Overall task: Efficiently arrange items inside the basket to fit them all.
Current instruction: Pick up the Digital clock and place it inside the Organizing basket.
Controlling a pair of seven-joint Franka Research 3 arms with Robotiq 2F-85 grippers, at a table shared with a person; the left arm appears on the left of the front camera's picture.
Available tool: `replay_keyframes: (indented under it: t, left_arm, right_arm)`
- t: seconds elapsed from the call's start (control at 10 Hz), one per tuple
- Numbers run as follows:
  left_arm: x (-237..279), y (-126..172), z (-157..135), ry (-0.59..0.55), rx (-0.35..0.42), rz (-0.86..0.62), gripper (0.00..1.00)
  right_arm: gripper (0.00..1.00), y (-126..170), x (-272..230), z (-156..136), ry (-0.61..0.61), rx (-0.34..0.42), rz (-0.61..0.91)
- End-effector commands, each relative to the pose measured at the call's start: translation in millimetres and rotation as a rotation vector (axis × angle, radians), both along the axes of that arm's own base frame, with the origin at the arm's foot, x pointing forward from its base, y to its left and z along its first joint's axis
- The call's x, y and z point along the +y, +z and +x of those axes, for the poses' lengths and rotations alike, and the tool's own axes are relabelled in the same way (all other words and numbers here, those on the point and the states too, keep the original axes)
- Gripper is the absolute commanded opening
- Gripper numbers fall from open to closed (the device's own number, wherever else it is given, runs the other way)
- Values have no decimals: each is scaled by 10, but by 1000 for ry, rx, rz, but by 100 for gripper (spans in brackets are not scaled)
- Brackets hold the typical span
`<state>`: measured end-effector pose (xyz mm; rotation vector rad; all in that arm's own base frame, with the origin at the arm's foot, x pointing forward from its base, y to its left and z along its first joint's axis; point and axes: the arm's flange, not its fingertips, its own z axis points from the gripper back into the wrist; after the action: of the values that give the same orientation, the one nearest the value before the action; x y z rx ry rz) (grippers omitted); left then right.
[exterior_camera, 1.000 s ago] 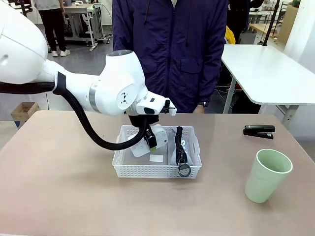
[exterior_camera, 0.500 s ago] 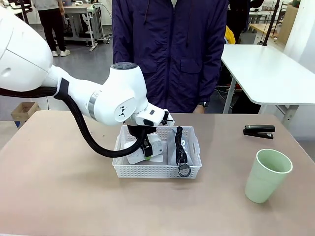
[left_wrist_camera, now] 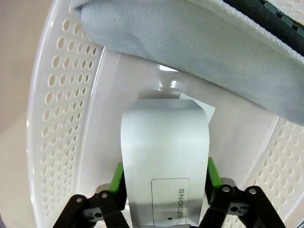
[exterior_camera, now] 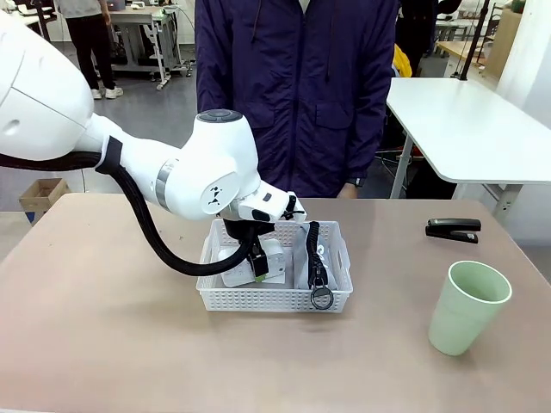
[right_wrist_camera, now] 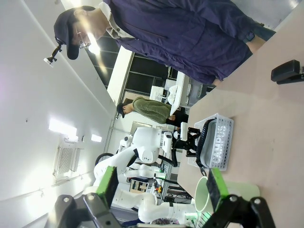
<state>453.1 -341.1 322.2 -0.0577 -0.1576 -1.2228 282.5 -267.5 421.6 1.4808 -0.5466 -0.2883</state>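
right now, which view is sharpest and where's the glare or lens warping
front view: even light, sharp; left wrist view: wide-angle lens bows the wall of the white perforated plastic basket, glare on its floor past the small white box; right wrist view: rolled sideways, ceiling lights blown out

Grey pouch [left_wrist_camera: 190, 52] cut by top edge, white box [left_wrist_camera: 164, 142] by bottom edge, left pincer [left_wrist_camera: 165, 175] grip unclear

The pouch [exterior_camera: 315, 249] and white box [exterior_camera: 277, 258] crowd the basket [exterior_camera: 275, 299]; open table [exterior_camera: 129, 344] surrounds the cup [exterior_camera: 469, 305] and stapler [exterior_camera: 454, 230].
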Motion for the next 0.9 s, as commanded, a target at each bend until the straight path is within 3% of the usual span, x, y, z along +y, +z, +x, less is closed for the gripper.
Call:
replay_keyframes:
  t: [0.0, 0.3, 0.5, 0.8]
  left_arm:
    - [-8, -25, -2, 0, -13, 13, 100]
    - [-5, 33, -44, -18, -9, 4, 100]
    - [30, 259, -182, -40, -28, -18, 100]
    - [351, 1134, -544, -51, -75, -84, 100]
  right_arm:
    - [100, 10, 4, 7, -4, -32, 2]
    - [100, 10, 4, 7, -4, -32, 2]
    - [100, 10, 4, 7, -4, -32, 2]
    - [100, 10, 4, 7, -4, -32, 2]
